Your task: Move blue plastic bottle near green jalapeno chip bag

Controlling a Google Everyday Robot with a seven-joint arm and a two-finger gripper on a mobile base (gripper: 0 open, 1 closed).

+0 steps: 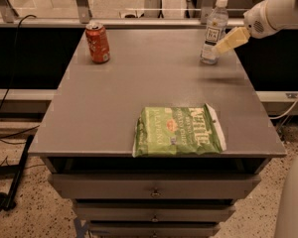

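While the bottle (213, 32) stands upright at the far corner of the worktop (154, 78), well apart from the bag (179, 131) lying flat at the near edge, nothing of the move is judged done. The hand (227, 41) is seen just beside the bottle at label height, perhaps touching; it is released, not clenched.
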